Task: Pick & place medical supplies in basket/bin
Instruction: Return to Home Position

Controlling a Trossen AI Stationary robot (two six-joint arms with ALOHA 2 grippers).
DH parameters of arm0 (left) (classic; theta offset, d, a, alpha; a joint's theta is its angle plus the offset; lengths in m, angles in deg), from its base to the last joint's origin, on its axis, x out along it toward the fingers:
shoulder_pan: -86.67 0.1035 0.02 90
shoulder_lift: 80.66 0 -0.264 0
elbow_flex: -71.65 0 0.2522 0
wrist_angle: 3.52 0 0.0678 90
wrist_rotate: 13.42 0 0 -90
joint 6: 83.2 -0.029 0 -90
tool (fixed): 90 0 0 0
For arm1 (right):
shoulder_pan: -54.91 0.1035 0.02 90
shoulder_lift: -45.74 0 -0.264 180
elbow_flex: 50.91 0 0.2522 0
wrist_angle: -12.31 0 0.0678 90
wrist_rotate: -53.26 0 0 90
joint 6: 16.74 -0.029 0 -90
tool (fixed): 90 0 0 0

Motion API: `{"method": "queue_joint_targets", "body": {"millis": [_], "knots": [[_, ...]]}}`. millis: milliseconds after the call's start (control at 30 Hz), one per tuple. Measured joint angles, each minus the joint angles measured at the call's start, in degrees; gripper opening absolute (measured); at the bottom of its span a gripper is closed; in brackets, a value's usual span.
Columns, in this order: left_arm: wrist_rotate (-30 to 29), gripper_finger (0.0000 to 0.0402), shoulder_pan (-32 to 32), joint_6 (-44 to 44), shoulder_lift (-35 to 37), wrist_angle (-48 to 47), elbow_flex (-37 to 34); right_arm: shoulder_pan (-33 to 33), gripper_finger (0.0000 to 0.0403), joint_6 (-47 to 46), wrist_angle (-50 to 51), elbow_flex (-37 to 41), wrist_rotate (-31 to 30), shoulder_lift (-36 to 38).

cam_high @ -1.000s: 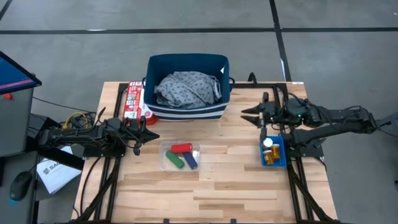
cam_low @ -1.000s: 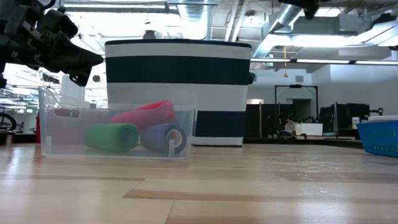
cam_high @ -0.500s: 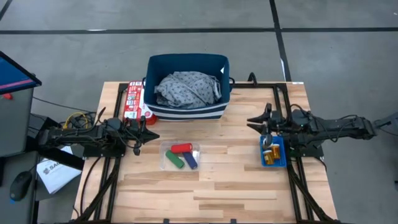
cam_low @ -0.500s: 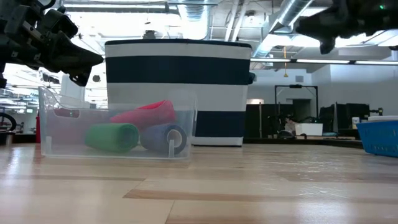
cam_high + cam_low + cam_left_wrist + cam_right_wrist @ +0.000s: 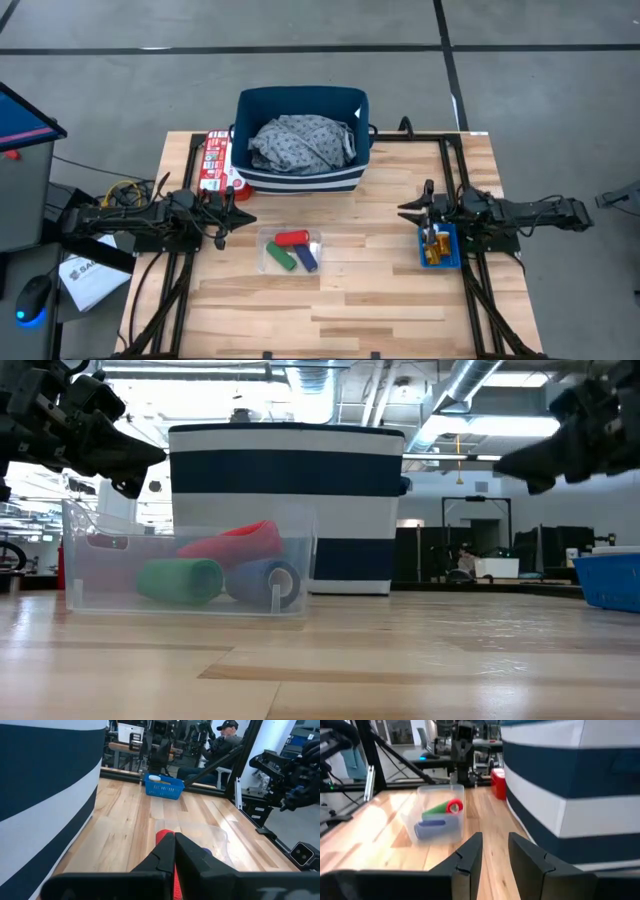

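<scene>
Presently the right gripper (image 5: 408, 209) hangs above the table (image 5: 380, 290), just beside the end of the small blue bin (image 5: 452, 258) that faces the basket. Its fingers (image 5: 470, 857) stand a narrow gap apart with nothing between them, and it touches no object. The left gripper (image 5: 243, 218) hovers near the left side of the clear tray (image 5: 262, 243), its fingers (image 5: 165, 852) pressed together on nothing.

Location of supplies:
- **Pill bottles:** the orange pill bottles (image 5: 433, 246) sit inside the small blue bin.
- **Garment:** the grey dotted garment (image 5: 300, 140) lies heaped in the navy striped basket (image 5: 300, 181) and fills most of it. None of it shows above the rim in the low view.
- **Cylinders:** the red cylinder (image 5: 292, 239), green cylinder (image 5: 278, 256) and purple-blue cylinder (image 5: 306, 258) lie on their sides in the clear tray, packed close together.
- **Box:** a red-and-white box (image 5: 212, 160) rests just beside the basket's left wall.

Handling, in my judgement:
- **Garment:** it is soft, limp and light. It would trail and snag if lifted by an edge, so a pinch on a raised fold near the middle of the heap is the sound hold.
- **Cylinders:** they look light, smooth and prone to roll. Each wants a grip across its middle, with the jaws square to its length and the tray walls kept clear.
- **Pill bottles:** they are rigid, slick and light. Take them around the body below the cap, with modest force.
</scene>
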State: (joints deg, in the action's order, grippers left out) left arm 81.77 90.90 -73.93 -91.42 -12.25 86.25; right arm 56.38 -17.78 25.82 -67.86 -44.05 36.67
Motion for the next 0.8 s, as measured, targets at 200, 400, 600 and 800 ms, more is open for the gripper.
{"method": "queue_joint_targets", "body": {"millis": [200, 400, 600, 800], "knots": [[0.0, 0.0002, 0.0, 0.0, 0.0, 0.0, 0.0, 0.0, 0.0091, 0.0, -0.9, 2.5, 1.5, 0.7], [0.0, 0.0002, 0.0, 0.0, 0.0, 0.2, 0.0, -0.1, 0.0091, 0.1, -0.8, 2.5, 1.6, 0.4], [0.0, 0.0002, 0.0, 0.0, 0.0, 0.2, 0.0, 0.0, 0.0091, 0.0, -0.8, 2.5, 1.6, 0.5], [0.0, 0.0002, 0.0, 0.0, 0.0, 0.2, 0.0, 0.0, 0.0091, 0.0, -0.7, 2.5, 1.6, 0.4]]}}
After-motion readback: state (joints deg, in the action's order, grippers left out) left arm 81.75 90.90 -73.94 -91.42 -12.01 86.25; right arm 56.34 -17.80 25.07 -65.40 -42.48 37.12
